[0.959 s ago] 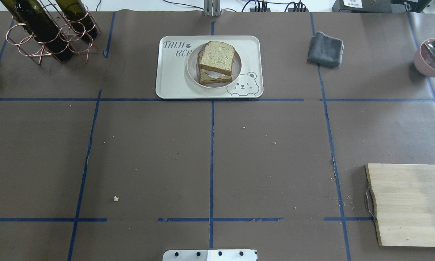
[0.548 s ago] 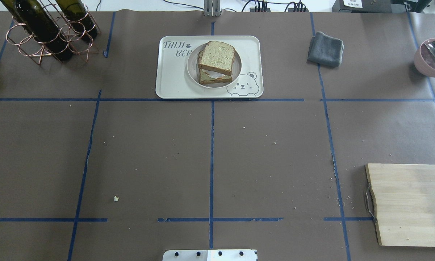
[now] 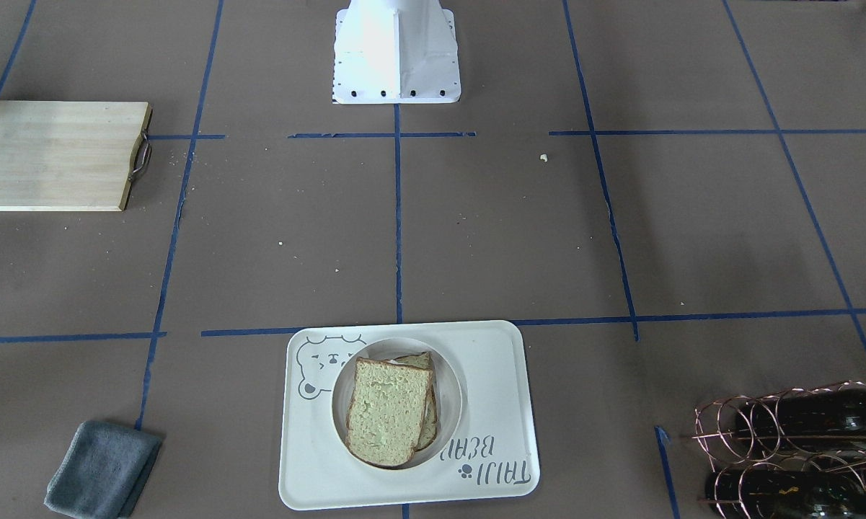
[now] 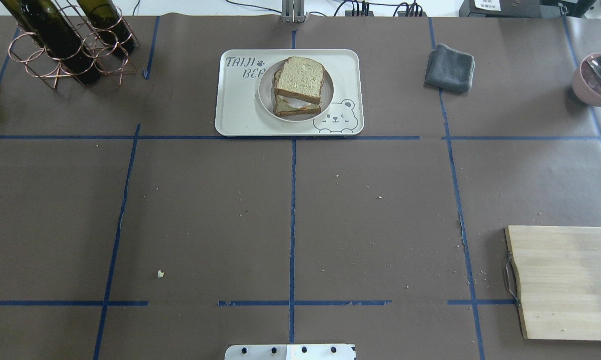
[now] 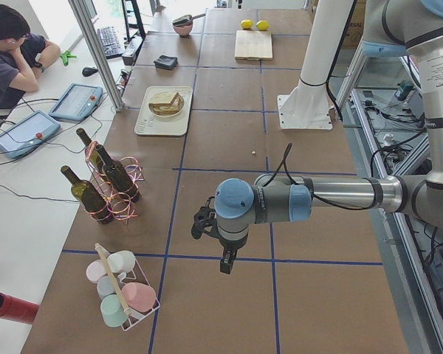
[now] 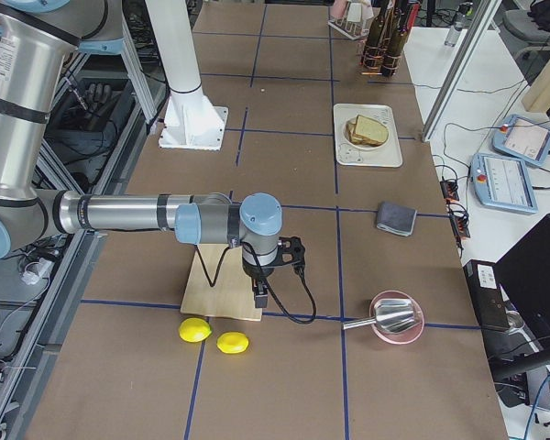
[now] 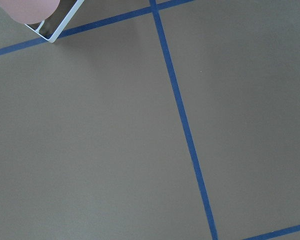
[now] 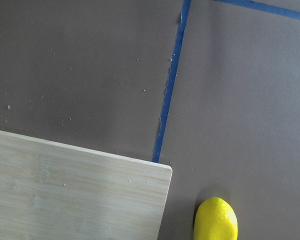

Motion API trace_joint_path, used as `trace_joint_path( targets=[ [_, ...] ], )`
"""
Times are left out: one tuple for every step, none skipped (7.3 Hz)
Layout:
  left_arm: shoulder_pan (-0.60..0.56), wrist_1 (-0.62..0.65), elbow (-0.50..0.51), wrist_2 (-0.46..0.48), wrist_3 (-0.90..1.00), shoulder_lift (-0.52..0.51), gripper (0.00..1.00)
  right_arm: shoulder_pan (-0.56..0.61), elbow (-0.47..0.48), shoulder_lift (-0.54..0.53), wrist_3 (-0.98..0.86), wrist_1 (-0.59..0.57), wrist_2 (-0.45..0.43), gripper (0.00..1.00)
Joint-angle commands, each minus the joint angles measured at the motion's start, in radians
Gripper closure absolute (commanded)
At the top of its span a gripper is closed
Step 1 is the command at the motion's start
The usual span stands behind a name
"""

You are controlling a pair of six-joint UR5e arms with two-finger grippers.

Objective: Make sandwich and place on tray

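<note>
Legibly, "TAIJI BEAR" on tray (image 4: 235, 106)

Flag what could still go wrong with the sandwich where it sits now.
1. On the sandwich, the top slice sits skewed and tilted over the lower slice, so a jolt might slide it off.
2. It rests on a round white plate, not straight on the tray; the plate may skate if the tray is moved.
</note>
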Motion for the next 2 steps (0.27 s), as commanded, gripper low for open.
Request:
trace_joint_path(
  targets=[
    [0.000,0.001,0.002,0.002,0.000,0.000,0.00,0.000,-0.004,0.009,0.004,-0.002,0.000,0.00],
    [0.000,-0.001,0.001,0.002,0.000,-0.002,0.00,0.000,-0.007,0.018,-0.002,-0.003,0.002,0.00]
  ],
)
